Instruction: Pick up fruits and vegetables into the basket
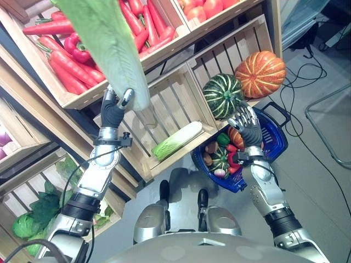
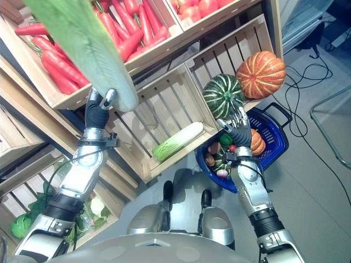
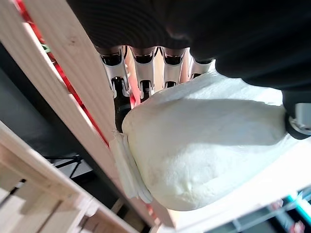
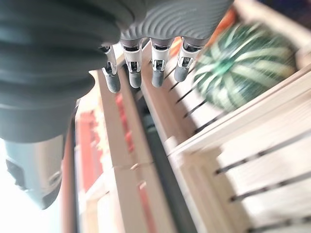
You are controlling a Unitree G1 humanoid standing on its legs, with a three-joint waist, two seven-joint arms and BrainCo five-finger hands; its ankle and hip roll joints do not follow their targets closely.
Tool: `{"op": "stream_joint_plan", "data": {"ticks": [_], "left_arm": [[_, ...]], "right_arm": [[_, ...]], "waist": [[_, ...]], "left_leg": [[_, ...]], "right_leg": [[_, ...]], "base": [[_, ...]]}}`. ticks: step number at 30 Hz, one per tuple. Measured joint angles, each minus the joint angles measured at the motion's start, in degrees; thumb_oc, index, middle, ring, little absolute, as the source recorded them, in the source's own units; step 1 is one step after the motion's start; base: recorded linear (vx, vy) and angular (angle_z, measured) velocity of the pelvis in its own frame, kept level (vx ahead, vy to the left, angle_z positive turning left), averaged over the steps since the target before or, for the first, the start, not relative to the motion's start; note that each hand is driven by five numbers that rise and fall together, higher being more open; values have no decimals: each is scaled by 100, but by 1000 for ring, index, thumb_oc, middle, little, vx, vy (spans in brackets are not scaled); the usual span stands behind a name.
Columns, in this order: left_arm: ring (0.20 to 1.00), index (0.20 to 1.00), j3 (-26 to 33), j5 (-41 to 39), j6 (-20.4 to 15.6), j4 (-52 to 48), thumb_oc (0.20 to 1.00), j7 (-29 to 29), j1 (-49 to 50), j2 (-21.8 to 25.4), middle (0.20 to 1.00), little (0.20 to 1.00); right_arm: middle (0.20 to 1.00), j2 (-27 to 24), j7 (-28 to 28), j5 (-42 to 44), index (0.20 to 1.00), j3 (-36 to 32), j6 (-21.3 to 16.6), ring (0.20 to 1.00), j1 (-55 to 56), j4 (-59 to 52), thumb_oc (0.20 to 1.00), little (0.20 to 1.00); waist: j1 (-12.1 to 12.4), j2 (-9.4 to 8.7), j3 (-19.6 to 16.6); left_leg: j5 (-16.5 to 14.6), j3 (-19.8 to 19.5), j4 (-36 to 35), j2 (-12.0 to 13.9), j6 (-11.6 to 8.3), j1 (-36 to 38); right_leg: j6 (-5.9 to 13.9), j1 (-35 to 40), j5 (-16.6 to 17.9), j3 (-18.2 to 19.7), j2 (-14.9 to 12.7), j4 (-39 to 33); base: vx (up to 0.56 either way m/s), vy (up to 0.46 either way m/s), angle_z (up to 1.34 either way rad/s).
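1. We see tiers of wooden crates [image 1: 181, 104] on a slanted shelf, the largest thing in front of us.
2. A long napa cabbage [image 1: 112, 38] is raised in front of the upper crates, its pale base gripped by our left hand [image 1: 115, 109]. In the left wrist view the fingers [image 3: 141, 73] curl round the white base [image 3: 204, 150].
3. The top crate behind it holds long red chili peppers and a red pepper [image 1: 77, 49].
4. A blue basket [image 1: 274, 137] sits on the floor by the lower right crate. It holds a small striped squash [image 1: 220, 159], a small orange pumpkin [image 2: 255, 142] and other produce.
5. An orange pumpkin [image 1: 260, 73] and a green striped pumpkin [image 1: 221, 95] lie side by side in the right crate, just above the basket.
6. A second cabbage [image 1: 176, 141] lies in the middle crate, apart from both hands.
7. Our right hand [image 1: 248, 126] hovers over the basket with fingers straight and spread, holding nothing.
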Motion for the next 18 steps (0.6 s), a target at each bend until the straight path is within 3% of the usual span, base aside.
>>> {"op": "stream_joint_plan", "data": {"ticks": [8,18], "left_arm": [[200,200,-388,763,420,2,200,-580,-29,563,200,200],[200,200,-838,565,439,-5,200,-1803,-147,778,200,200]], "right_arm": [[1000,-273,1105,1038,1000,14,135,1000,-576,-369,1000,1000],[1000,-539,2265,1327,1000,368,625,1000,-850,-401,1000,1000]], "waist": [[22,-125,-336],[37,-143,-610]], "left_leg": [[-9,3,-3,0,10,103],[-9,9,-4,-3,13,153]], "right_leg": [[-8,184,98,33,21,-184],[-8,235,99,35,18,-184]], "base": [[15,-4,0],[0,0,0]]}}
